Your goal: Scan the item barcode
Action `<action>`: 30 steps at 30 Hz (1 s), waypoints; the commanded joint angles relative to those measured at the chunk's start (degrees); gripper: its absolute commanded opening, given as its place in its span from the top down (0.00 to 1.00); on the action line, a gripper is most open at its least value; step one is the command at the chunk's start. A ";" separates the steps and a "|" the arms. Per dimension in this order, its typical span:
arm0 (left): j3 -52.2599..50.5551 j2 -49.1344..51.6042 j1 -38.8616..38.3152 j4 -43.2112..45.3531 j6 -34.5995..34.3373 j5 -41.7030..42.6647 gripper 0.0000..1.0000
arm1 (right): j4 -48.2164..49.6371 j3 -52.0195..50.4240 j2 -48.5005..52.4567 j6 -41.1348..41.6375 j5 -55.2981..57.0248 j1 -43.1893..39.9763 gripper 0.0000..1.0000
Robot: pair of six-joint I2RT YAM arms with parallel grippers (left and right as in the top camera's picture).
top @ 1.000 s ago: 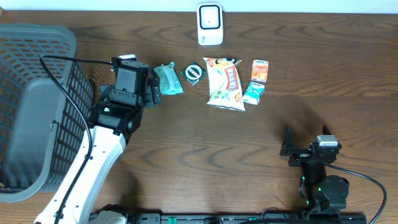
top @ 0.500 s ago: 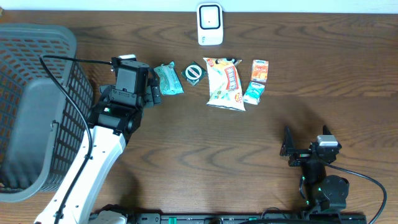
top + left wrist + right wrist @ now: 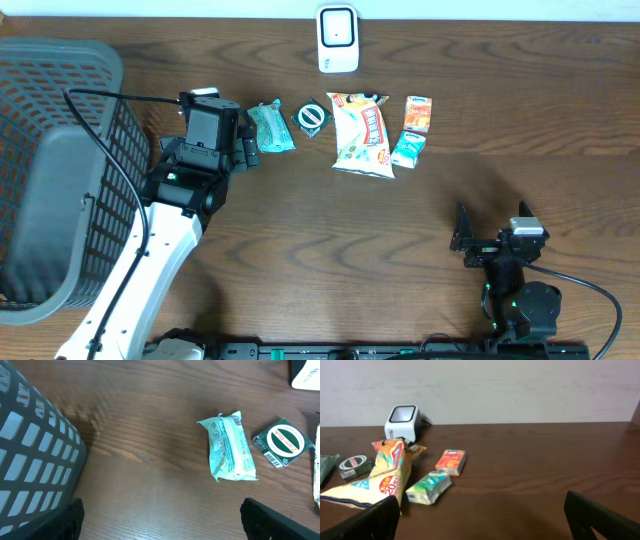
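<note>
- Your left tool (image 3: 162,517) is spread wide with nothing between its fingers. It hovers over bare table (image 3: 330,230) just beside the mint-green pouch (image 3: 231,446).
- Your right tool (image 3: 463,238) is spread wide too and holds nothing. It sits low near the front edge, well apart from every item.
- The pouch lies flat at the left end of a row, next to a dark green square packet (image 3: 281,442) and then a snack bag (image 3: 362,135). Being nearest your left tool, it is probably the item to scan.
- The scanner (image 3: 338,38) stands at the far edge, behind the row.
- Expect the pouch to be light and soft, and its glossy crinkled film is likely slippery. It will give under pressure, so close gently.
- Take it across the narrow width at mid-body, where the filling gives the fingers something to bite. The flat crimped ends would probably fold or slide out.
- A small striped patch shows near the pouch's far end. It may be the barcode, so keep your fingers off that end.
- The basket (image 3: 30,445) stands close on the left, so mind it as you lift.
</note>
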 commanded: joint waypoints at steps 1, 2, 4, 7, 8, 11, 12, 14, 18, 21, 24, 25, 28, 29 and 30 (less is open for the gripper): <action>0.17 -0.39 0.17 -0.17 0.74 -0.98 0.02 | -0.24 -0.11 -0.22 0.37 0.07 -0.24 0.01; 0.17 -0.39 0.17 -0.17 0.74 -0.98 0.02 | -0.24 -0.09 -0.22 0.37 0.09 -0.24 0.01; 0.17 -0.39 0.17 -0.17 0.74 -0.98 0.02 | -0.24 -0.11 -0.22 0.39 0.07 -0.24 0.01; 0.17 -0.39 0.17 -0.17 0.74 -0.98 0.02 | -0.24 -0.11 -0.22 0.37 0.09 -0.24 0.01; 0.17 -0.39 0.17 -0.17 0.74 -0.98 0.02 | -0.24 -0.11 -0.22 0.39 0.09 -0.24 0.01; 0.17 -0.39 0.17 -0.17 0.74 -0.98 0.02 | -0.24 -0.11 -0.22 0.39 0.09 -0.24 0.01; 0.17 -0.39 0.17 -0.17 0.74 -0.98 0.02 | -0.24 -0.11 -0.22 0.39 0.09 -0.24 0.01; 0.17 -0.39 0.17 -0.17 0.74 -0.98 0.02 | 0.90 -0.11 -0.22 0.39 0.04 -0.24 0.01; 0.17 -0.39 0.17 -0.17 0.74 -0.98 0.02 | 3.30 -0.11 -0.22 8.02 -8.90 -0.24 0.01; 0.17 -0.39 0.17 -0.17 0.74 -0.98 0.02 | 3.21 -0.11 -0.22 14.71 -19.69 -0.24 0.01; 0.17 -0.39 0.17 -0.17 0.74 -0.98 0.02 | 6.54 -0.11 -0.22 24.17 -26.69 -0.24 0.01; 0.17 -0.39 0.17 -0.17 0.74 -0.98 0.03 | 7.19 -0.11 -0.22 27.85 -27.63 -0.24 0.01; 0.17 -0.39 0.17 -0.17 0.74 -0.98 0.02 | 10.23 -0.09 -0.22 35.87 -26.47 -0.24 0.01; 0.17 -0.39 0.17 -0.17 0.74 -0.98 0.02 | 12.15 -0.11 -0.22 36.96 -26.49 -0.24 0.01; 0.17 -0.39 0.17 -0.17 0.74 -0.98 0.02 | 14.58 -0.11 -0.22 37.62 -26.51 -0.24 0.01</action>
